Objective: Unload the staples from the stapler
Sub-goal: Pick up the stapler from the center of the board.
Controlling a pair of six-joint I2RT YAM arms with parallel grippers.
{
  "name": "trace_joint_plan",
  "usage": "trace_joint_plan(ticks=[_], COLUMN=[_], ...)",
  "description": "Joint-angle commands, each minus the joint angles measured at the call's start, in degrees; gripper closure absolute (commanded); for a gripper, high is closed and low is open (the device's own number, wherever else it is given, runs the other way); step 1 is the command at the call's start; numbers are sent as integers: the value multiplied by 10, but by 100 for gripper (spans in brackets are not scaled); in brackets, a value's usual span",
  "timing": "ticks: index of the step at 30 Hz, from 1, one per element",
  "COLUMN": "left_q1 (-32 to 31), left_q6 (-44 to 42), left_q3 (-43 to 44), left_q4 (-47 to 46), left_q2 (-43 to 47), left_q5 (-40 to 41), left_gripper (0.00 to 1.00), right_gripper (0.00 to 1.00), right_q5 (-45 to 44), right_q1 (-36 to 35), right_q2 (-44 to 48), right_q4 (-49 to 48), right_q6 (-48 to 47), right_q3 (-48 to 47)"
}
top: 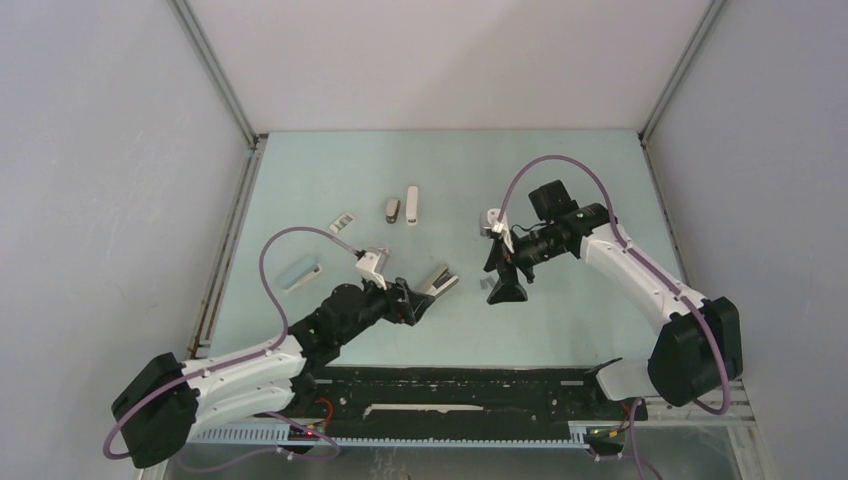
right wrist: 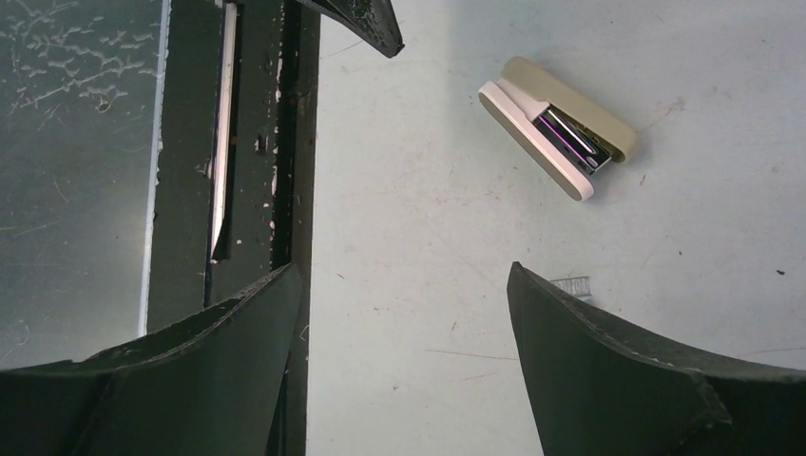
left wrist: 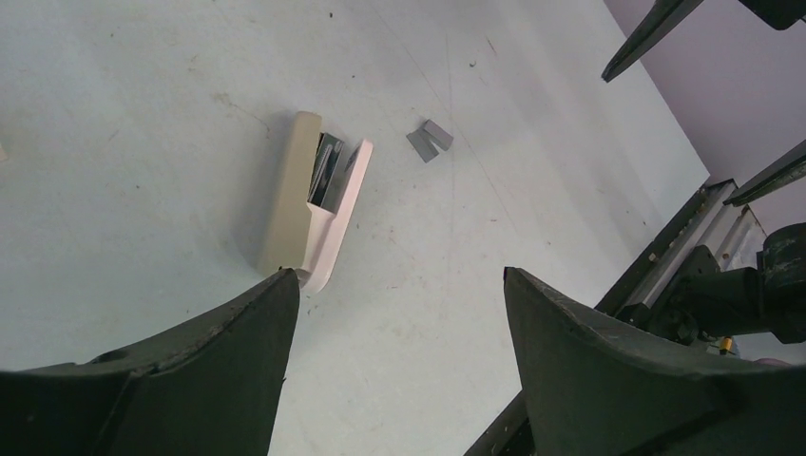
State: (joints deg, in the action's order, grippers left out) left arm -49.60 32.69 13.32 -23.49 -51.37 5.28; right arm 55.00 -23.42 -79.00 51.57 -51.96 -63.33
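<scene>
Two claws stood spread and empty: your left claw (left wrist: 399,285) sat low in its frame, one fingertip close beside the near end of the stapler (left wrist: 314,199), and your right claw (right wrist: 404,275) hung well apart from it. The stapler lay opened on the surface (top: 560,170), left of centre in the left wrist view. Loose staples (left wrist: 430,141) lay just to its right. Unloading looked nearly finished; your next move called for checking the shiny open channel, whose contents I could not make out.
</scene>
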Motion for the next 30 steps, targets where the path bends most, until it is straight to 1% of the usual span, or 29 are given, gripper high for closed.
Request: trace_joint_plan(ticks=[1,16,30], left_q1=[8,14,20], left_q6=[13,25,34], left_q3=[-17,-22,-29], left_q4=[-30,-41,-53], left_q2=[-5,-21,-19], left_q5=[-10,-17,-26], left_gripper=[16,16,16], right_gripper=[11,11,11], right_q5=[-7,-13,-13], right_q1=[-9,-17,-18], right_q2=[-4,-6,-5], right_q4=[-11,-12,-11], right_q6=[9,9,8], right_q3=[0,0,0])
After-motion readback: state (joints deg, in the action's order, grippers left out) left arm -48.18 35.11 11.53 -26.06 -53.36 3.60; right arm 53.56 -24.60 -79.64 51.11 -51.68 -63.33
